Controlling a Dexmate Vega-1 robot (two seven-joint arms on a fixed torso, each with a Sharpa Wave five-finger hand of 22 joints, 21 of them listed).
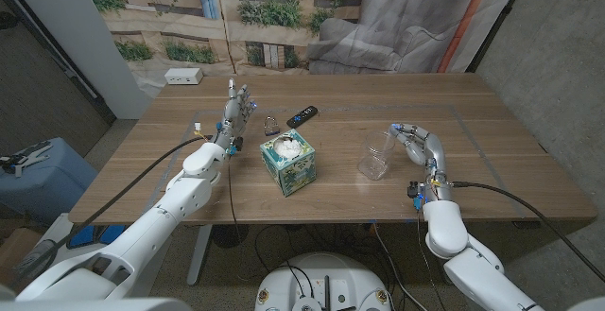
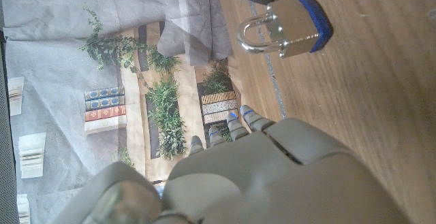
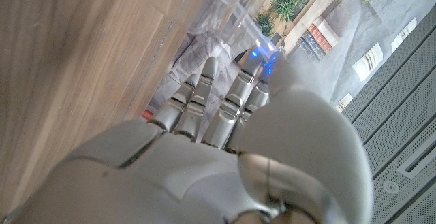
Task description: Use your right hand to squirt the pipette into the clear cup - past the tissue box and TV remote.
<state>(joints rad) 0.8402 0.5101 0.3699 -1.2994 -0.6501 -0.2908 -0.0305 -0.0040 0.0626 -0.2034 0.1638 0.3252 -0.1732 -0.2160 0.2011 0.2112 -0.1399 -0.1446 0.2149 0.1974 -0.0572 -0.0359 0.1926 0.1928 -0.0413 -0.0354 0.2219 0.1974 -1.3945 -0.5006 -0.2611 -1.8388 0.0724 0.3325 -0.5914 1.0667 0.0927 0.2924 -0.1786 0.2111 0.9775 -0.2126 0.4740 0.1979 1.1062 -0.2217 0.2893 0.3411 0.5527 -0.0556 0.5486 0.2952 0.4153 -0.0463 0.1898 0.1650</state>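
The right robot hand (image 1: 419, 146) is seen beside the clear cup (image 1: 376, 153), fingers curled; the pipette is grasped. Its tip should be centred over the cup's mouth before squeezing.

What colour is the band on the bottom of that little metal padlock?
Blue, on the small silver padlock; the left wrist view shows it best.

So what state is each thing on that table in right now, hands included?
Clear cup: upright, beside the right hand.
Tissue box: a tissue sticking out of the top.
Padlock: shackle closed, standing on the table.
TV remote: lying flat.
Left hand: fingers up, holding nothing.
Right hand: next to the cup, holding the pipette.
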